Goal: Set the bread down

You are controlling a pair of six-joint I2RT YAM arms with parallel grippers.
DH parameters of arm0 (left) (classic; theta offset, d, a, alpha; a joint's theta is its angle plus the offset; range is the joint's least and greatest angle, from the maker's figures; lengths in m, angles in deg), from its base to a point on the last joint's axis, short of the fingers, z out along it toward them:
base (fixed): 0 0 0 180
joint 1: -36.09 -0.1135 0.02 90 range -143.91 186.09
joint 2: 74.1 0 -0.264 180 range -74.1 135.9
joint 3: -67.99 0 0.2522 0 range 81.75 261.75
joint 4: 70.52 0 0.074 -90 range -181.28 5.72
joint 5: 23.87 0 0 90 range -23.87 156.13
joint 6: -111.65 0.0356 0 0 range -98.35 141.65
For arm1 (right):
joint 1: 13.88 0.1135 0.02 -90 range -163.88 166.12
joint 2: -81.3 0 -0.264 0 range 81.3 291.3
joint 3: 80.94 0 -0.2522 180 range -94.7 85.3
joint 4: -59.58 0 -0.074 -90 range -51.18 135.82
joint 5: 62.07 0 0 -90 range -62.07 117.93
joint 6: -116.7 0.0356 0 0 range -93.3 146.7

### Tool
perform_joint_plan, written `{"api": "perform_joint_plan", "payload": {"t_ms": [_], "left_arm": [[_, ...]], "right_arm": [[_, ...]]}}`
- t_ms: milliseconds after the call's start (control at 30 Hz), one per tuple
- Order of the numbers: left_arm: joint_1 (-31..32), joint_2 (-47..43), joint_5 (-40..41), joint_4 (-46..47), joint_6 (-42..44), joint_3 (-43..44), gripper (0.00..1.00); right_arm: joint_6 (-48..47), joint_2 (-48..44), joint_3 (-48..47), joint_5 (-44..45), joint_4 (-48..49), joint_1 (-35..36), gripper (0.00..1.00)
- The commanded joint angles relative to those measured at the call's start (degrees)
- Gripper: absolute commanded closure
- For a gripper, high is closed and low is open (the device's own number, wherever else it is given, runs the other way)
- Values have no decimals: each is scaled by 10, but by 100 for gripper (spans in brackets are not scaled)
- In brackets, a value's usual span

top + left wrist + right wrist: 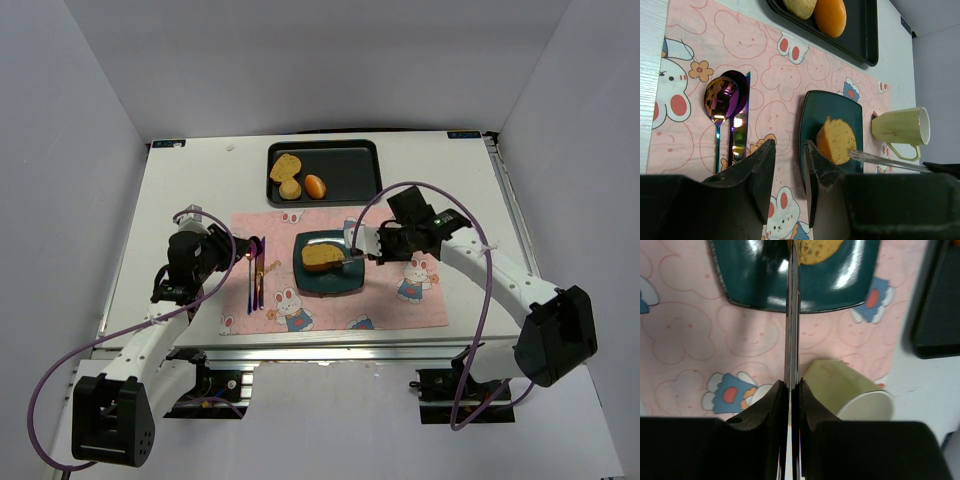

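Top external first: the bread (322, 256) lies on the teal plate (330, 283) in the middle of the pink mat (390, 308). My right end effector (370, 248) reaches in from the right with a thin tool (355, 254) whose tip meets the bread's right end. The left end effector (245, 262) hovers by the cutlery (257, 275) at the mat's left. Behind the mat a black tray (350, 165) holds a paler toast (285, 166), a bun (290, 189) and an orange roll (315, 186). Left wrist: its fingers (760, 170) are spread with nothing between them, over the mat between a spoon (720, 100) and the plate. The bread looks thick from this low angle, the tool touches its near side, and a green mug (900, 131) stands just beyond. Right wrist: the fingers (765, 407) are pressed together on the tool, which runs straight to the bread at the top edge. Whether the tool grips the bread or only touches it I cannot tell. The mug sits just beside these fingers. I judge the bread light, dry and crumbly, firmest at the crust, so I would take it across the crust edge, gently. The mug crowds my right side for any pull-back, and the cutlery hems in the left.
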Motion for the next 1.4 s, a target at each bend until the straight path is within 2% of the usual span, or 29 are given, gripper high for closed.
{"api": "perform_joint_plan", "payload": {"t_ms": [0, 133, 200, 300, 433, 533, 633, 667, 733, 800, 833, 900, 933, 967, 1000, 1067, 1167, 1267, 1367], "left_arm": [[3, -5, -1, 7, 7, 19, 60], [2, -11, 0, 6, 5, 16, 60], [2, -15, 3, 6, 2, 15, 60], [2, -23, 4, 2, 2, 16, 60], [3, -26, 3, -5, 5, 17, 60], [3, -26, 3, -4, 4, 17, 60], [2, -26, 2, -3, 4, 19, 60], [2, -26, 1, -3, 4, 20, 60], [3, -24, -1, -3, 5, 21, 60], [3, -23, -3, -5, 7, 23, 60], [3, -24, -3, -6, 7, 25, 61], [6, -22, -5, -5, 9, 27, 65], [8, -19, -6, -6, 10, 28, 70], [12, -18, -9, -7, 12, 28, 73], [14, -16, -10, -5, 12, 29, 75], [20, -12, -12, 0, 11, 27, 76], [26, -2, -12, 7, 10, 28, 76], [36, 11, -9, 12, 10, 33, 71], [60, 35, -1, 12, 17, 42, 59]], "right_arm": [[37, -13, 14, -5, 12, 1, 88], [33, -11, 20, -1, 3, 4, 71], [32, -12, 17, -8, -4, 5, 56], [28, -23, 0, -29, -20, 6, 51], [27, -42, -26, -47, -42, 5, 51], [49, -63, -48, -61, -42, 4, 55], [115, -72, -74, -91, -8, -14, 67], [140, -72, -95, -107, 16, -37, 74], [218, -60, -116, -127, 37, -72, 81], [297, -48, -132, -129, 85, -146, 100], [383, -36, -133, -121, 101, -211, 100], [490, -27, -103, -72, 167, -277, 100], [530, -20, -87, -46, 184, -306, 100], [572, -18, -70, -34, 197, -366, 100], [588, -16, -20, -27, 241, -387, 100], [616, 0, 22, 33, 267, -416, 100], [630, 41, 86, 57, 304, -431, 100], [613, 62, 158, 71, 386, -432, 100], [581, 85, 206, 87, 444, -432, 100]]}}
